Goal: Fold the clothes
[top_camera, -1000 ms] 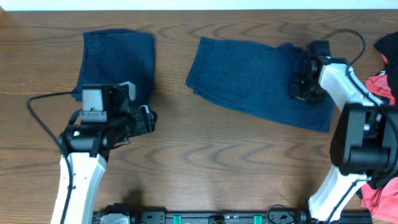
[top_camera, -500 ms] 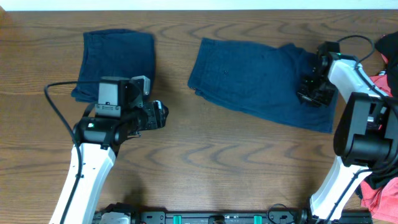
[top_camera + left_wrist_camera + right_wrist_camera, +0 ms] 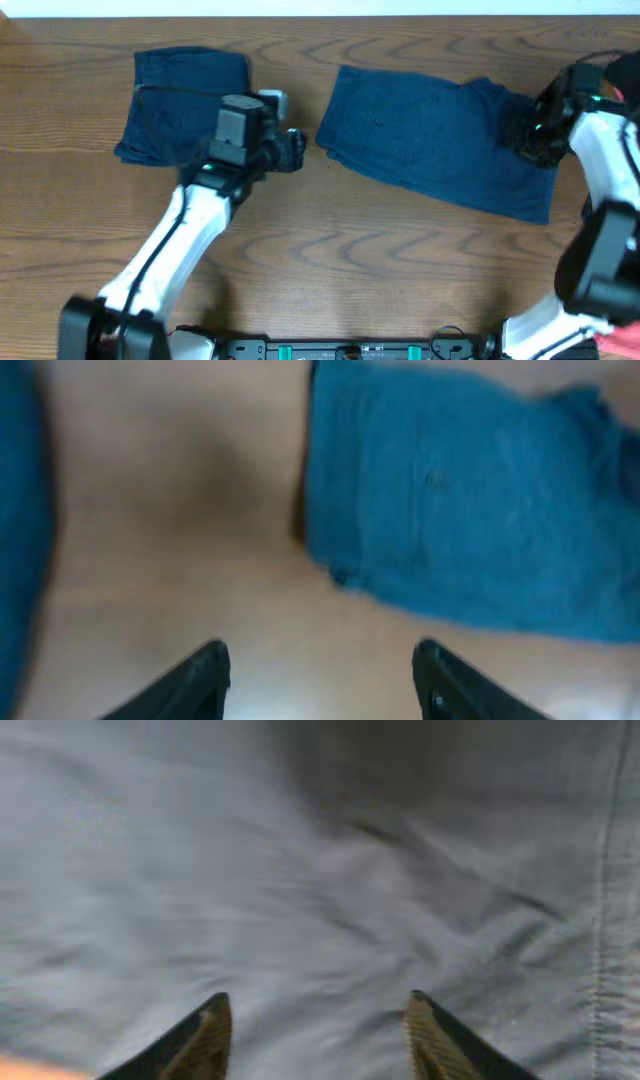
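A pair of dark blue denim shorts (image 3: 430, 140) lies spread flat on the wooden table at centre right; it also shows in the left wrist view (image 3: 450, 490) and fills the right wrist view (image 3: 320, 870). A folded dark blue garment (image 3: 185, 95) lies at the back left. My left gripper (image 3: 298, 150) is open and empty over bare wood, just left of the shorts' left edge (image 3: 320, 660). My right gripper (image 3: 528, 140) is open above the shorts' right end, with nothing between its fingers (image 3: 318, 1020).
A pile of red and dark clothes (image 3: 625, 90) sits at the table's right edge, behind the right arm. The wooden table (image 3: 350, 260) stretches across the front.
My left arm has swung up and right, from beside the folded garment to the shorts' left edge. My right gripper has moved right toward the shorts' right end. The shorts shifted slightly right.
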